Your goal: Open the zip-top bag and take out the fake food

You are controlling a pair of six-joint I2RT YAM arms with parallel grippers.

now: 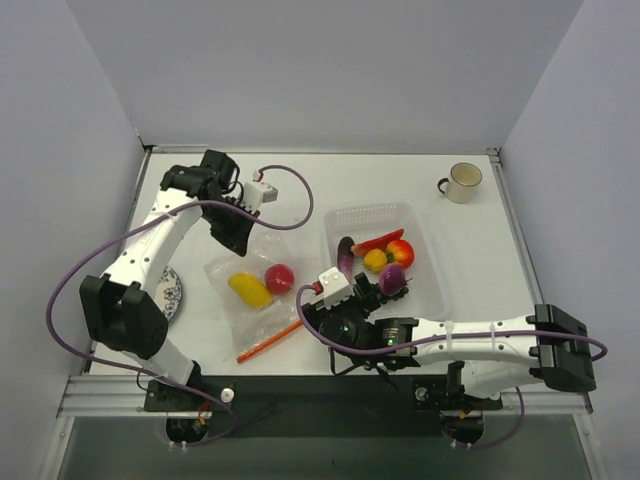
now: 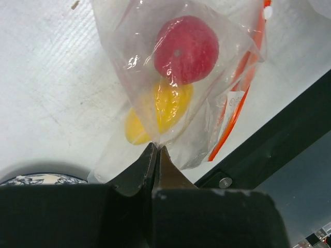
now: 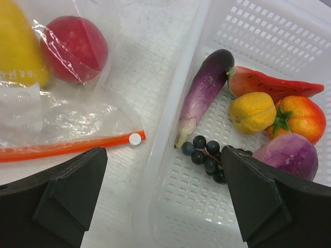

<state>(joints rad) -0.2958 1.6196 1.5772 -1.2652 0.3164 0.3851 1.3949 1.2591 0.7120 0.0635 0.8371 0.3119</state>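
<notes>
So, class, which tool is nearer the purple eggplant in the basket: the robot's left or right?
Right. The right tool is open at the basket's rim, beside the eggplant; the left tool pinches the zip-top bag's far edge, further off.

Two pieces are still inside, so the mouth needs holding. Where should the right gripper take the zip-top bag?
Probably the orange zip strip near its white slider, from straight above, jaws across it. It lies flat and straight, likely the firmest part of the zip-top bag, right beside the open right gripper. The left gripper pinches the opposite edge.
</notes>
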